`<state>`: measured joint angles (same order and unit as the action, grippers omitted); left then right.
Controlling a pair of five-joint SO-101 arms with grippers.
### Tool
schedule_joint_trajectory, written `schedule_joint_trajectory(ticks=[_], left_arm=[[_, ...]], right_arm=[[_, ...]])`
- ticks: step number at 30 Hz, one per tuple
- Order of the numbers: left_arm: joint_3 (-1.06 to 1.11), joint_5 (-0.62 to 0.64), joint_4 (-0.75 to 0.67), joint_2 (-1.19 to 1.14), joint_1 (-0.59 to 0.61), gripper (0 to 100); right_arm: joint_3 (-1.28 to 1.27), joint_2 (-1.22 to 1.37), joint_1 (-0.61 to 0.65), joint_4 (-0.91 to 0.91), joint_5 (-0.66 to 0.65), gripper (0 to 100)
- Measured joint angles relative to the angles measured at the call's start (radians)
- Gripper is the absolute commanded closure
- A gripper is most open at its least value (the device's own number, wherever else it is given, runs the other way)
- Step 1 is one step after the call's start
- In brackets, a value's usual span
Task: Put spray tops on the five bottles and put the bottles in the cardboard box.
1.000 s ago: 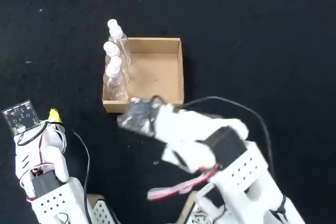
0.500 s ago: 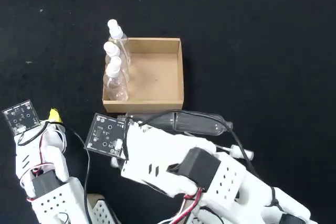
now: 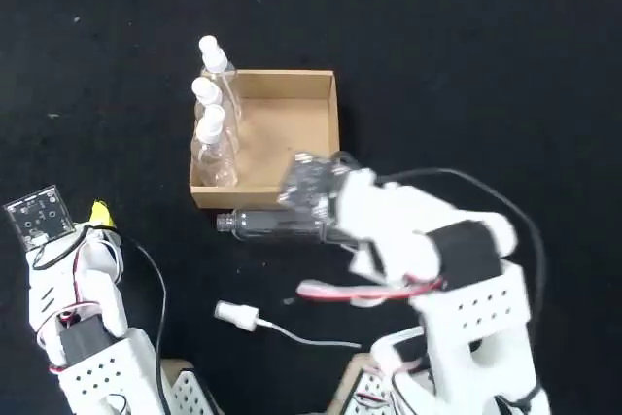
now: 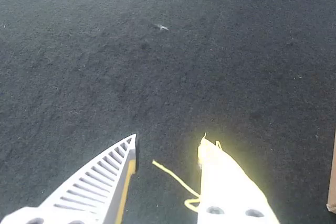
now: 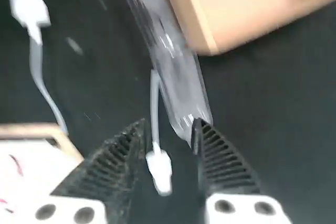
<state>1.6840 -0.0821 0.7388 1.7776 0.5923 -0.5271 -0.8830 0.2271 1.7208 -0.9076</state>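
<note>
Right gripper [image 5: 169,125] hangs low over the table [image 3: 486,75] with its jaws a moderate way apart, gripping nothing. The neck end of an uncapped bottle [image 5: 178,87] lies just ahead of one finger, and a spray top [image 5: 159,167] lies in the gap between the jaws with its tube [image 5: 153,98] running alongside the bottle. From the high view, that bottle [image 3: 272,224] lies on its side at 6 o'clock from the box [image 3: 292,133]. It sits just outside the near wall and parallel to it, with its open neck toward 3 o'clock, under the right arm. A second top [image 3: 236,315] lies on the table farther toward 6 o'clock, well apart from the bottle, with its tube trailing toward 3 o'clock. Three capped bottles [image 3: 212,138] stand upright in a row along the box's 9 o'clock wall. Left gripper [image 4: 169,148] sits at about 8 o'clock on the table, jaws apart and holding nothing, over bare black cloth.
</note>
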Motion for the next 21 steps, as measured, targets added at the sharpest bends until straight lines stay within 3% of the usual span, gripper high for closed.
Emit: schedule_joint_trajectory(ticks=[4, 8, 15, 21], left_arm=[[0.000, 0.000, 0.000, 0.000, 0.000, 92], [0.000, 0.000, 0.000, 0.000, 0.000, 92], [0.000, 0.000, 0.000, 0.000, 0.000, 92], [0.000, 0.000, 0.000, 0.000, 0.000, 92]], right_arm=[[-0.172, 0.000, -0.247, -0.040, -0.195, 85.2], [-0.342, 0.000, -0.419, -0.158, -0.285, 76.6], [-0.457, 0.000, -0.574, -0.218, -0.485, 75.5], [-0.611, 0.000, -0.635, -0.407, -0.512, 75.3]])
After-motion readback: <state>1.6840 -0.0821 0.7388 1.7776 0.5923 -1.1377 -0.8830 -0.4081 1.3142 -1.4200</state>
